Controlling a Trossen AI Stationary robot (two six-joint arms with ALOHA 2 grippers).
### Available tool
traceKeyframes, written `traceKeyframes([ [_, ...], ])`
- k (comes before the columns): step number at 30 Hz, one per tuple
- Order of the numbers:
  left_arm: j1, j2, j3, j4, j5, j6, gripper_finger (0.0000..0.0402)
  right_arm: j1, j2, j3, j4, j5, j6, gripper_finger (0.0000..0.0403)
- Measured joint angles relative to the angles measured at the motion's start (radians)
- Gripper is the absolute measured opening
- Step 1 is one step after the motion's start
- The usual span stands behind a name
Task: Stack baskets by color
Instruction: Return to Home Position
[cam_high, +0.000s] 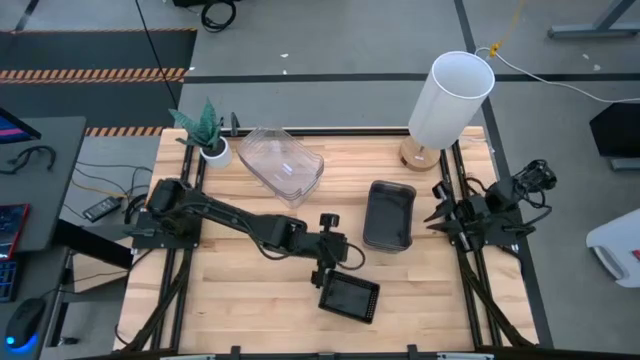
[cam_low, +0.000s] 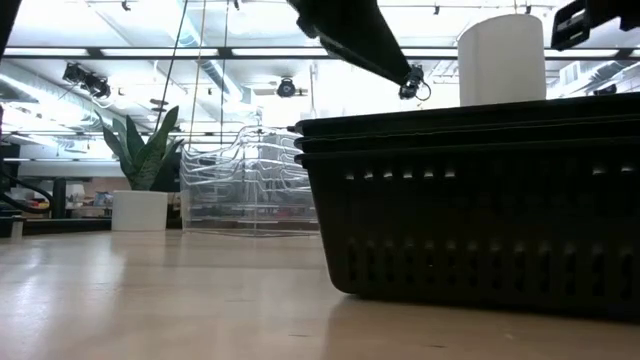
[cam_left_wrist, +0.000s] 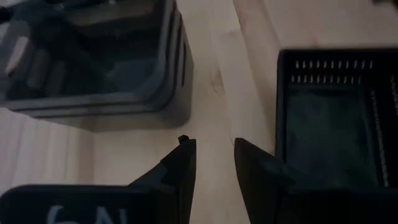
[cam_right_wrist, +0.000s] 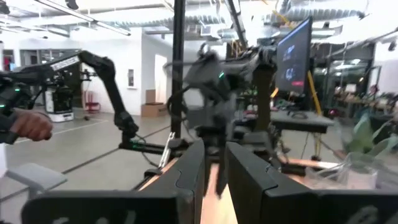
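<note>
Three stacks of baskets rest by their bases on the wooden table. The clear baskets (cam_high: 283, 160) stand at the far left. The smoky grey baskets (cam_high: 390, 213) are in the middle, the black baskets (cam_high: 349, 296) near the front. My left gripper (cam_high: 338, 262) hovers open over bare wood between the grey stack (cam_left_wrist: 93, 56) and the black stack (cam_left_wrist: 336, 118), its fingers (cam_left_wrist: 180, 168) holding nothing. My right gripper (cam_high: 436, 216) is drawn back at the table's right edge, pointing level across the table, fingers (cam_right_wrist: 186, 174) slightly apart and holding nothing.
A white cylindrical lamp shade (cam_high: 450, 98) on a wooden foot stands at the far right corner. A small white pot with a green plant (cam_high: 212, 148) stands at the far left. In the low view the black stack (cam_low: 480, 200) fills the near right. Bare wood lies at the near left.
</note>
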Motion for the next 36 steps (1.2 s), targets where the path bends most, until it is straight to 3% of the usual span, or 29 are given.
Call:
traceKeyframes([
  [7,0.039,-0.108,-0.237,0.228,0.049,-0.005,0.0116,0.000,0.002,-0.087,0.072,-0.007,0.018,0.0071],
  [16,0.097,-0.411,-0.595,0.557,0.049,-0.060,0.0116,-0.022,0.002,-0.187,0.171,-0.007,0.071,0.0071],
  [21,0.125,-0.547,-0.784,0.755,0.047,-0.080,0.0116,-0.035,0.002,-0.202,0.168,0.074,0.120,0.0071],
  [27,0.133,-0.706,-0.960,0.838,-0.001,-0.109,0.0116,-0.035,0.003,-0.202,0.163,0.142,0.213,0.0071],
  [36,0.134,-0.899,-1.168,0.970,-0.033,-0.163,0.0116,-0.035,0.003,-0.202,0.159,0.149,0.133,0.0071],
])
